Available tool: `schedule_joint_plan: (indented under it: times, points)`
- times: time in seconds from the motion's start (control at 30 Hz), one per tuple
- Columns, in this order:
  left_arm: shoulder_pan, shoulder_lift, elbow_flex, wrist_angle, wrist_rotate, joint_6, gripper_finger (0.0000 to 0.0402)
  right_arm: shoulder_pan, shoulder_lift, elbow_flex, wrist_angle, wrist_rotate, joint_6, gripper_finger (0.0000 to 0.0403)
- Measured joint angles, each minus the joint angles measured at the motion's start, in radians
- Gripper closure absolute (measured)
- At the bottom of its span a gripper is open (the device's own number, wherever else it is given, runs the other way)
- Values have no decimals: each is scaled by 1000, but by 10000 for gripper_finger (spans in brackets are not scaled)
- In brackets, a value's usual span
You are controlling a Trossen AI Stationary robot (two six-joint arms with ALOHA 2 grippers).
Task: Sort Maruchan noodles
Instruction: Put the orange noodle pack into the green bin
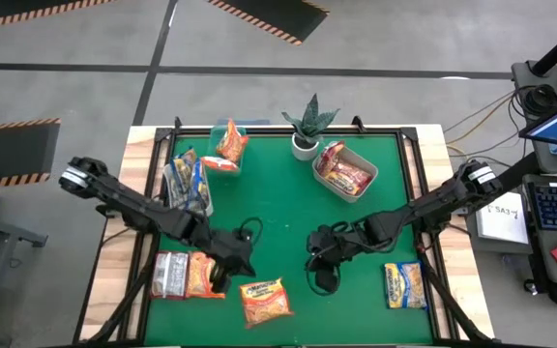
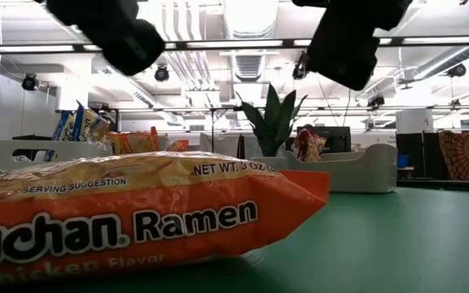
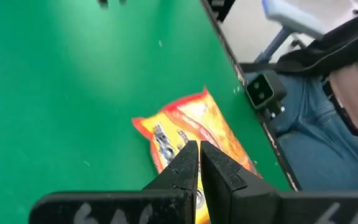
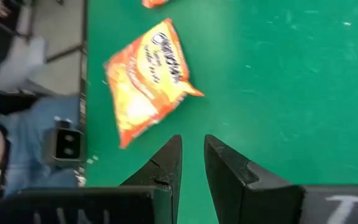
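Along the left side of the high view, a clear bin (image 1: 186, 184) holds upright yellow-and-blue packets (image 1: 198, 186), and below it a silvery-grey packet (image 1: 167, 274) lies beside an orange packet (image 1: 200, 275) on the green worktop (image 1: 278, 213). The left gripper (image 1: 232, 261) hangs just right of those two, its jaws closed on nothing. At the lower middle, another orange Maruchan Ramen packet (image 1: 264, 300) lies flat near the worktop's front edge; it also fills the lower left of the low view. Toward the upper middle, a second clear bin (image 1: 228, 147) carries orange packets, and a small potted plant (image 1: 307, 126) stands just right of it. The right gripper (image 1: 319, 261) hovers over bare green right of centre, its jaws a narrow gap apart and empty. Farther right, a grey bin (image 1: 346, 171) in the upper part holds red packets (image 1: 344, 174), and a lone yellow-and-blue packet (image 1: 405, 285) lies at the lower right.
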Motion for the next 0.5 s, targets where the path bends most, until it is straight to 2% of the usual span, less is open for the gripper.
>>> schedule_joint_plan:
  times: [0.2, 0.3, 0.5]
  points:
    - [-121, 115, 0, 8, -112, -113, 401, 43, 0, -96, 210, 24, 118, 329]
    - [-167, 182, 0, 45, -124, -150, 401, 66, 0, -149, 286, 68, 198, 300]
    - [-227, 298, 0, 131, -141, -207, 401, 108, 0, -210, 289, 198, 345, 229]
